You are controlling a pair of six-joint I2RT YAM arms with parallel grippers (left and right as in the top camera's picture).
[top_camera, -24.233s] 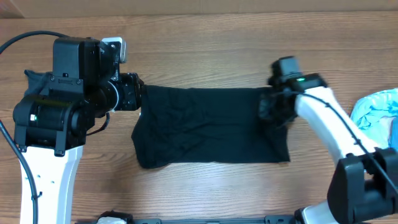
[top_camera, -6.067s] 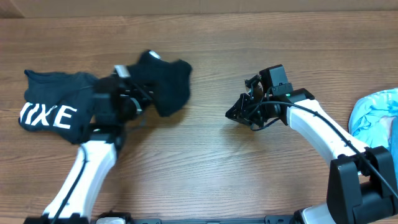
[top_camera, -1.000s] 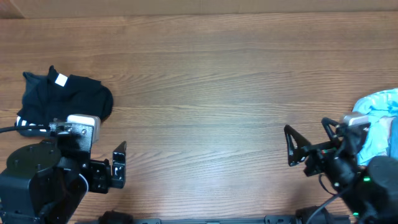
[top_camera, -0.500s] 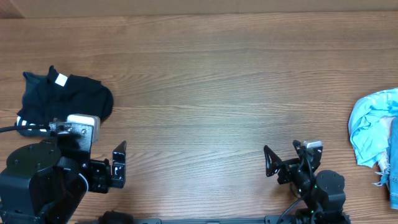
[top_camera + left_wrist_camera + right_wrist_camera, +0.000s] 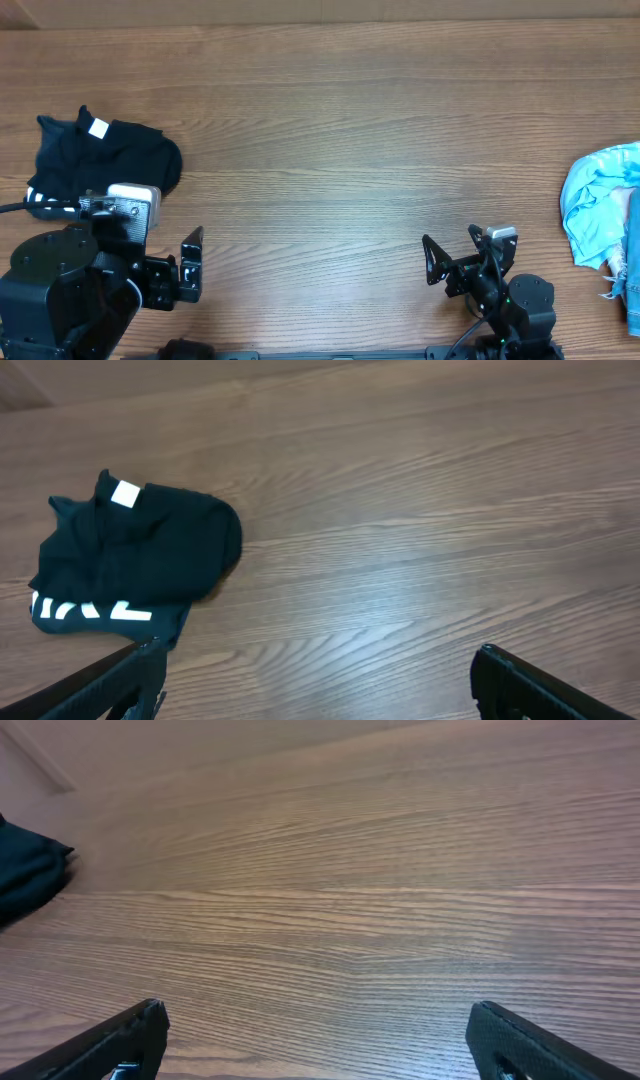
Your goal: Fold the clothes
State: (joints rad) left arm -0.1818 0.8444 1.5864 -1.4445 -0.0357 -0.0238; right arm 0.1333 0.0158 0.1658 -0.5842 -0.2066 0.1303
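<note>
The left gripper (image 5: 315, 665) has its jaws spread wide, the 2 fingers (image 5: 110, 685) showing only as dark tips at the lower corners of the left wrist view, with bare wood between them and nothing gripped. The right gripper (image 5: 315, 1020) stands the same way: jaws fully apart, its fingertips (image 5: 505, 1030) at the bottom corners of the right wrist view and only wood grain in the gap. From overhead, the left gripper (image 5: 190, 265) sits at the near left of the table (image 5: 350, 130), held high above the surface, in front of its bulky black wrist, while the right gripper (image 5: 455, 258) sits at the near edge, right of centre, its fingers pointing left and slightly away. The 2 grippers are well apart and neither touches any cloth. The black garment (image 5: 110, 160) lies at the far left of the table, just beyond the left arm, gathered into a compact, rounded bundle (not a flat, squared fold). A small white tag (image 5: 125, 494) shows on its upper surface, and white lettering (image 5: 90, 610) runs along its near left edge; the letters are too folded over to read. The right wrist view catches only a dark corner of this garment at its left border. A light blue garment (image 5: 600, 210) lies crumpled at the right edge of the table, beyond and to the right of the right gripper and partly cut off by the frame.
</note>
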